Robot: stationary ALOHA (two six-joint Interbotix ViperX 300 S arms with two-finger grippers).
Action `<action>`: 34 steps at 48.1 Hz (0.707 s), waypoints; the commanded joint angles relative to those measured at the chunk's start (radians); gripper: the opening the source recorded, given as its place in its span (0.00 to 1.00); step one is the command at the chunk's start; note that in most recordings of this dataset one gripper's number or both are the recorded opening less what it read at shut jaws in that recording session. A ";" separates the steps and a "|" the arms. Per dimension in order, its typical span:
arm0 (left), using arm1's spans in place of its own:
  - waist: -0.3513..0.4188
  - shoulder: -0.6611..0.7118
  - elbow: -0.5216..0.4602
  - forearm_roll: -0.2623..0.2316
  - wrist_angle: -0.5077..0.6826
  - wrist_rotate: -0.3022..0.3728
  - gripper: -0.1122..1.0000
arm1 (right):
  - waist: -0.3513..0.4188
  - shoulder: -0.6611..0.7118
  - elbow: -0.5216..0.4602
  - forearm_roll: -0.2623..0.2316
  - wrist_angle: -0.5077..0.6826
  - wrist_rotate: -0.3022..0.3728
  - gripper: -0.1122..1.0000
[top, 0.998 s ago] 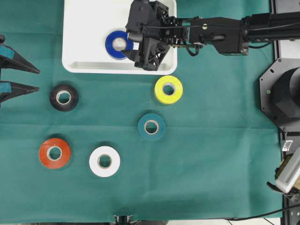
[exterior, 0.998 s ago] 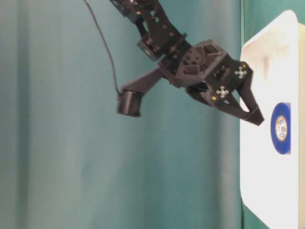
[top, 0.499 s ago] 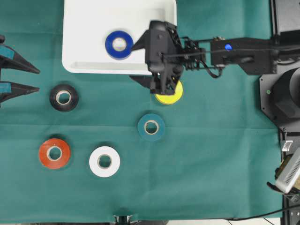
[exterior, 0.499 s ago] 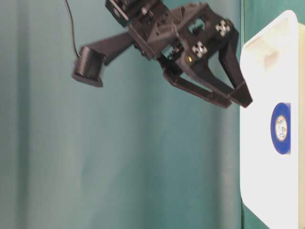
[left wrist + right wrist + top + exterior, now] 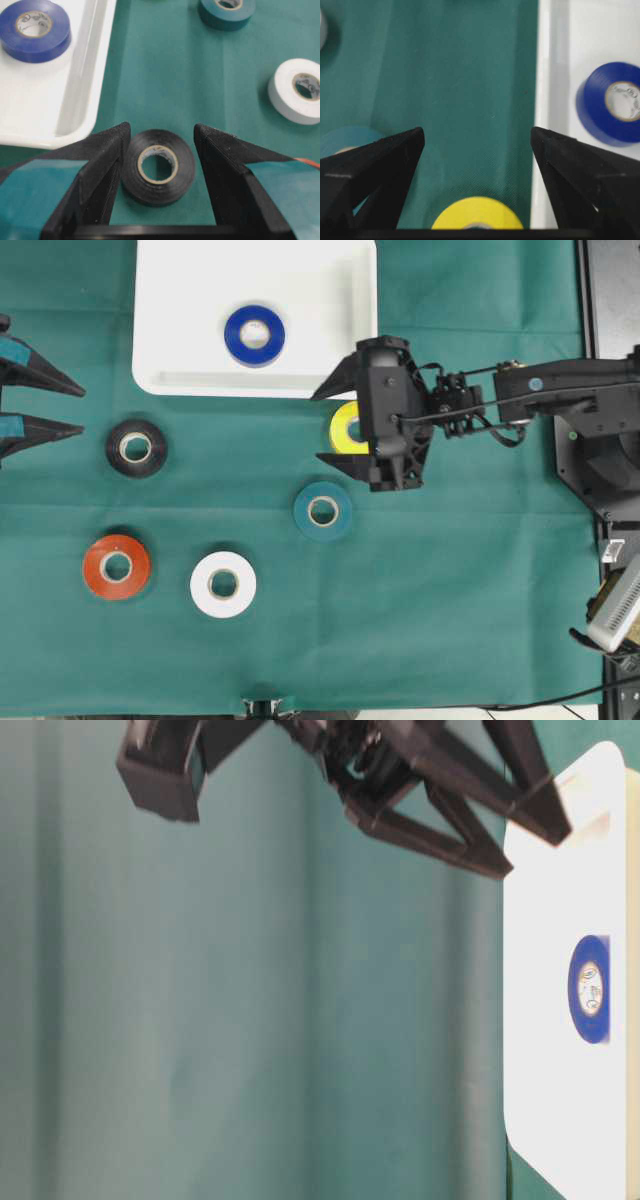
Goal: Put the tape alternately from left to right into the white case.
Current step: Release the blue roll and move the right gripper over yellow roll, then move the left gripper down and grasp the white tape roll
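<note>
The white case [image 5: 170, 300] lies at the back with the blue tape [image 5: 254, 335] flat inside it. My right gripper [image 5: 325, 427] hangs open and empty above the yellow tape [image 5: 345, 430], just in front of the case's rim. In the right wrist view the yellow tape [image 5: 477, 217] sits low between the spread fingers [image 5: 395, 155]. My left gripper [image 5: 80, 410] stands open at the left edge, short of the black tape [image 5: 136, 448]. In the left wrist view the black tape [image 5: 159, 166] lies on the cloth between the open fingers [image 5: 100, 160], untouched.
On the green cloth lie the teal tape [image 5: 322, 511], the red tape [image 5: 116, 567] and the white tape [image 5: 223, 584]. The right arm [image 5: 540, 395] stretches in from the right. The table-level view shows the open inside of the case [image 5: 560, 1120] with the right gripper [image 5: 520, 845] raised beside it.
My right gripper has drawn back from over the case toward the front right and now hangs above the yellow roll. The blue roll stays in the case. The left gripper has not moved.
</note>
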 commanded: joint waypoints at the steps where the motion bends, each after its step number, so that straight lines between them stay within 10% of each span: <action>1: 0.002 0.002 -0.012 0.002 -0.009 0.000 0.62 | 0.000 -0.037 0.005 -0.003 -0.009 0.003 0.74; 34: -0.032 0.023 -0.012 0.002 -0.023 -0.006 0.62 | 0.000 -0.035 0.012 -0.003 -0.011 0.002 0.74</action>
